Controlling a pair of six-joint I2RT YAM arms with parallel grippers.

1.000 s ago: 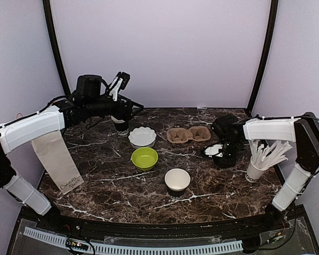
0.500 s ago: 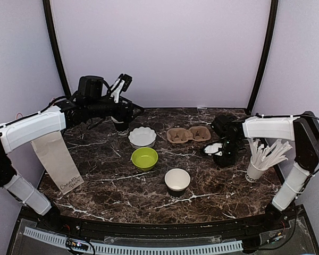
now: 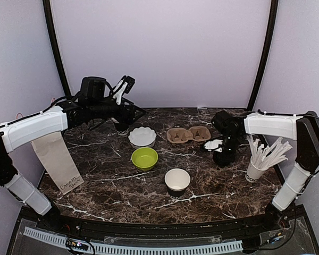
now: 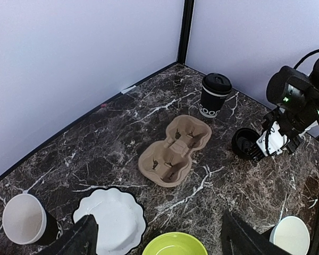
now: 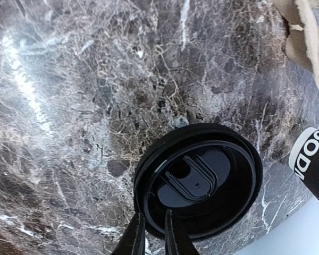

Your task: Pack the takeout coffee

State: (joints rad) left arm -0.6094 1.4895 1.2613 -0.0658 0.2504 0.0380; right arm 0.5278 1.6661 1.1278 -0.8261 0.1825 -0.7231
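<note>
Right hand (image 5: 151,236) has closed onto the rim of the black lid (image 5: 196,180). Left hand (image 3: 123,119) has barely moved.

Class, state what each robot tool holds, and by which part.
Right tool pinches the loose black lid by its rim; left tool holds nothing.

We see a dark marble table (image 3: 95,186) carrying a white bowl (image 3: 142,136), green bowl (image 3: 144,158), cardboard carrier (image 3: 188,134), lidded cup (image 4: 215,95) and cup of sticks (image 3: 253,171).
</note>
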